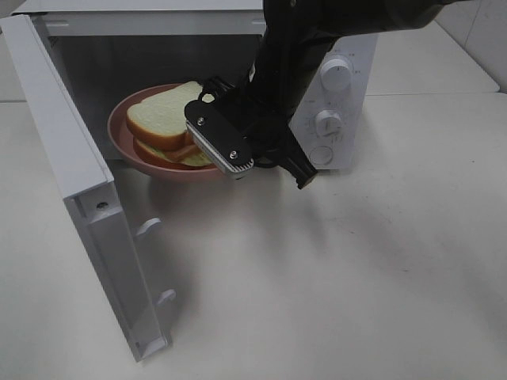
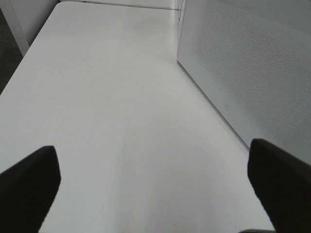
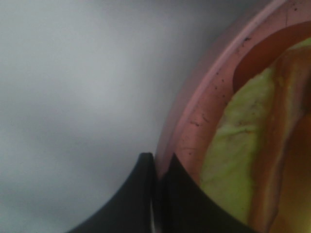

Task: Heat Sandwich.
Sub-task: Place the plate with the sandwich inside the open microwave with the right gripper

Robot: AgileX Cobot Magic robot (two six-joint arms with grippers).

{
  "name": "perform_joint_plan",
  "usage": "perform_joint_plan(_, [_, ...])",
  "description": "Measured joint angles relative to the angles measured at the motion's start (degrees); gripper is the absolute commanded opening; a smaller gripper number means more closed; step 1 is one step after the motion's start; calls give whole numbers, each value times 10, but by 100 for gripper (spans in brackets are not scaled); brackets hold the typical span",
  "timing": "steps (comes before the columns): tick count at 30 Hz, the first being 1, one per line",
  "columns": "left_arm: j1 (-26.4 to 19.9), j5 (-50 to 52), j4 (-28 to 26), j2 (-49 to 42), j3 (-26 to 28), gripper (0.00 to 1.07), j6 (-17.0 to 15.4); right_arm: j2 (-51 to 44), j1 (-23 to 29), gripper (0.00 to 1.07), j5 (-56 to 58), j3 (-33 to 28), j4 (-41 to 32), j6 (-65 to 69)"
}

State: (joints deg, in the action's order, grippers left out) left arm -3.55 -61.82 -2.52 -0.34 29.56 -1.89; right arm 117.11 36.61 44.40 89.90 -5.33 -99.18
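Two jaws pressed flat together, with no gap to speak of: that is your right gripper [image 3: 158, 158], and its tips sit right at the near rim of the pink plate [image 1: 127, 142]. The wrist view shows the rim meeting the tips, but you cannot tell from it whether the rim is nipped between them or merely touched.

Just past the tips lies the sandwich [image 1: 162, 119], resting on that plate in the open mouth of the microwave [image 1: 348, 87], toward the left of the cavity. The door [image 1: 87, 206] stands swung out on the left, near you.

Treat the sandwich as light and soft. The white bread would likely dent under any pinch, and the slices, the brown filling and the green leaf look only stacked, so they may slide apart if tipped. Do not grip the bread. Take the plate instead: it looks stiff, and its raised rim gives the fingers something to bite. The surface seems smooth, so a shallow hold could slip; keep the plate level.

Further out, your left gripper [image 2: 153, 160] is spread wide and holds nothing, above the bare white table [image 1: 356, 277], beside the microwave's perforated side wall, well apart from the plate.
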Motion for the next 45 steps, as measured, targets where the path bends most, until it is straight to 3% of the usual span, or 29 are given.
perform_joint_plan(9, [0,0,0,0,0,100,0,46,0,1,22,65,25,32])
perform_joint_plan(26, [0,0,0,0,0,100,0,152,6,2,66,239,66,106])
perform_joint_plan(45, [0,0,0,0,0,100,0,225,6,3,91,352,104,196])
